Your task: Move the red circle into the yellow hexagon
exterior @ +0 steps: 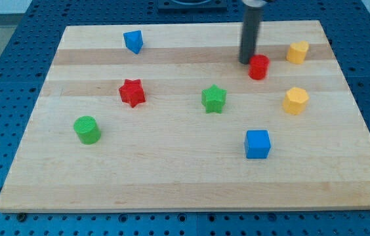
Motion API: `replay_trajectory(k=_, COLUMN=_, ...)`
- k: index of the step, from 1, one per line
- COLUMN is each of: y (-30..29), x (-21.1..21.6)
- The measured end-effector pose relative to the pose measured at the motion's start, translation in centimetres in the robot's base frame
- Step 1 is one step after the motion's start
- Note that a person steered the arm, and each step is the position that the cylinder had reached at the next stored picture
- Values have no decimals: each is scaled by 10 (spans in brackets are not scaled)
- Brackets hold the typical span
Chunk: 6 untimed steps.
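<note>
The red circle (258,67) sits on the wooden board (172,177) at the upper right. My tip (246,61) is right against its upper-left side, touching or nearly touching it. Two yellow blocks lie to the right. One yellow block (296,52) is up and to the right of the red circle, about a block's width away. The other yellow block (296,100), which looks hexagonal, is below and to the right of it. I cannot tell for sure which of the two is the hexagon.
A green star (214,98) lies below and left of the red circle. A blue cube (258,143) is at the lower right, a red star (132,92) and a green circle (87,129) are at the left, and a blue block (133,41) is at the top left.
</note>
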State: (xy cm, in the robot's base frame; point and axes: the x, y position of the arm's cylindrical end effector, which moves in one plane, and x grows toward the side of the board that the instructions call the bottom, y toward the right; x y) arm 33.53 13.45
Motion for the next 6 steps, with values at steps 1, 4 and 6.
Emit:
replay_trajectory(k=1, y=39, x=27)
replay_trajectory(k=4, y=-62, x=16)
replay_trajectory(k=6, y=-37, x=98)
